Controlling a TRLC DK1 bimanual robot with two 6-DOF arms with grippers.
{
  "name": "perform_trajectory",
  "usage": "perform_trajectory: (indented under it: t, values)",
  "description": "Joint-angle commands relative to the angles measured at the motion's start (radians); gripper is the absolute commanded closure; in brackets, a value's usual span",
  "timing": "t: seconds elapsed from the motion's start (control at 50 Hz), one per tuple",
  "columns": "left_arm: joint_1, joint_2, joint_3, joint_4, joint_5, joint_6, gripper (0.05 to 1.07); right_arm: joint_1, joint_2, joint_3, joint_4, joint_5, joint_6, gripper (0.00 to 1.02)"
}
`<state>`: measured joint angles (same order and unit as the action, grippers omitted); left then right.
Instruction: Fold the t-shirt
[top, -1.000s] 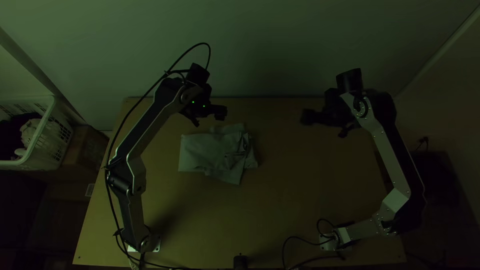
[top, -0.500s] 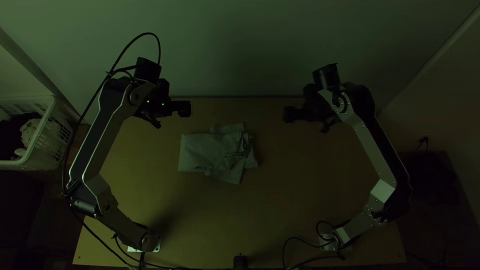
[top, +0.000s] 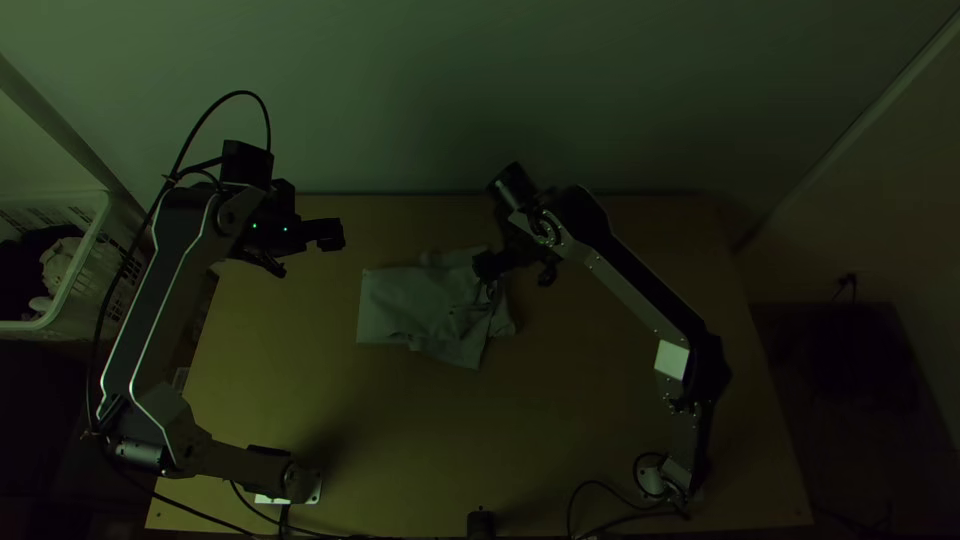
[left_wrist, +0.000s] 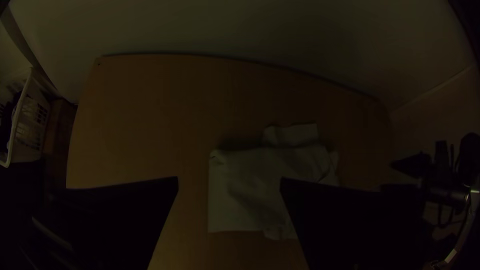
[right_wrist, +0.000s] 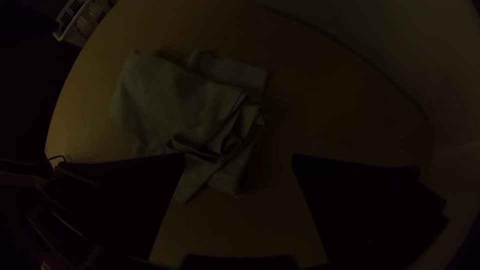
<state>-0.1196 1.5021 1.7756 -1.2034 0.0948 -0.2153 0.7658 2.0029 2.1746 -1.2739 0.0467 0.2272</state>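
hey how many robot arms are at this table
2. The left arm is at the top view's left; the right arm leans inward, its end over the rumpled side of the t-shirt.

Recorded from left wrist view. Seen past left gripper (top: 313, 254): pale greyish cloth t-shirt (left_wrist: 250, 192), lying folded and rumpled on light brown wooden table (left_wrist: 150, 115). Partly hidden behind one of two wide flat black fingers (left_wrist: 120, 215), set wide apart at left gripper (left_wrist: 229, 182). Small crease at one corner of t-shirt; flap jutting past one side; more wrinkles toward the end away from that corner. Farther off, near the rim of the view: dark right gripper (top: 513, 275), fingers parted. Beyond table edge: plain pale wall (left_wrist: 250, 25). To one side: white plastic lattice basket (left_wrist: 19, 120), dark contents inside; close by, brown box (left_wrist: 57, 117).
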Motion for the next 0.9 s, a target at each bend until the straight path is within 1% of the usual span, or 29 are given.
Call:
perform_trajectory:
  t: [0.0,0.1,0.26,0.38,0.44,0.5,0.6,0.66,0.76,0.88]
  values:
    - [0.017,-0.066,-0.077,0.03,0.013,0.01,0.09,0.049,0.088,0.044,-0.015,0.05,-0.014,0.05]
    - [0.026,-0.106,-0.143,0.053,0.013,0.004,0.09,0.09,0.154,0.07,-0.015,0.093,-0.028,0.05]
    - [0.057,-0.157,-0.229,0.08,0.017,-0.004,0.09,0.145,0.235,0.116,0.007,0.114,-0.037,0.05]
    - [0.081,-0.183,-0.28,0.1,0.033,-0.004,0.09,0.182,0.287,0.125,0.03,0.154,-0.045,0.05]
    - [0.087,-0.194,-0.297,0.107,0.039,-0.004,0.09,0.199,0.304,0.131,0.044,0.159,-0.049,0.05]
    - [0.095,-0.198,-0.311,0.108,0.039,-0.004,0.09,0.213,0.318,0.131,0.061,0.18,-0.052,0.05]
    - [0.104,-0.206,-0.335,0.123,0.043,-0.006,0.09,0.234,0.35,0.129,0.064,0.209,-0.052,0.05]
    - [0.104,-0.206,-0.34,0.125,0.045,-0.01,0.09,0.239,0.359,0.12,0.062,0.228,-0.051,0.05]
    - [0.106,-0.209,-0.338,0.131,0.045,-0.012,0.09,0.234,0.358,0.099,0.048,0.242,-0.048,0.05]
    - [0.112,-0.207,-0.335,0.134,0.045,-0.01,0.09,0.204,0.327,0.047,0.024,0.249,-0.032,0.05]
